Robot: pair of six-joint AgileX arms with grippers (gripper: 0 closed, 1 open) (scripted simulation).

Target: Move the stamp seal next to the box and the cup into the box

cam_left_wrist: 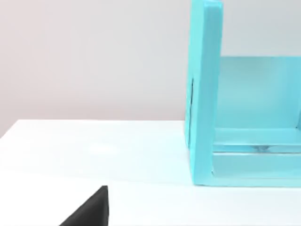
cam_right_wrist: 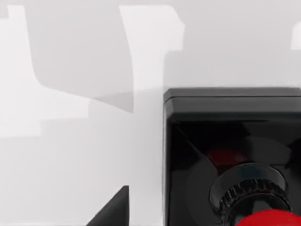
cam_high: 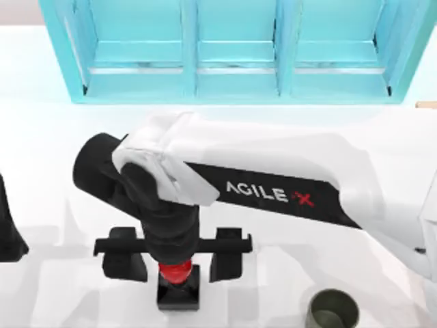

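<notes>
shelf unit [cam_high: 235, 51]: the big turquoise shelf is seen along the far edge of the table, well beyond the right pincer; one end wall and an open compartment are caught in the left wrist view [cam_left_wrist: 204, 94].
table [cam_high: 41, 137]: a white top is seen under everything, crossed by pale shadows of the arm.
right arm [cam_high: 273, 191]: the white and black arm is stretched in from the right side of the table, its agilex lettering turned up to the top camera.
right gripper [cam_high: 176, 258]: it is held straight above the stamp seal, fingers [cam_high: 229, 254] spread wide to either side of the red knob and not touching it; the pincer is released, nothing is grasped.
left gripper [cam_high: 8, 232]: only a dark part is seen at the left edge of the table, well apart from the right pincer; whether its fingers are parted cannot be told.
cup [cam_high: 332, 311]: the dark olive cup is seen upright on the table, off to the right of the right pincer and nearer the front edge, apart from the stamp.
stamp seal [cam_high: 179, 281]: it is stood upright directly beneath the right pincer, red knob between the spread fingers, black square base on the table; in the right wrist view [cam_right_wrist: 235, 155] the base and knob are seen from just above.
</notes>
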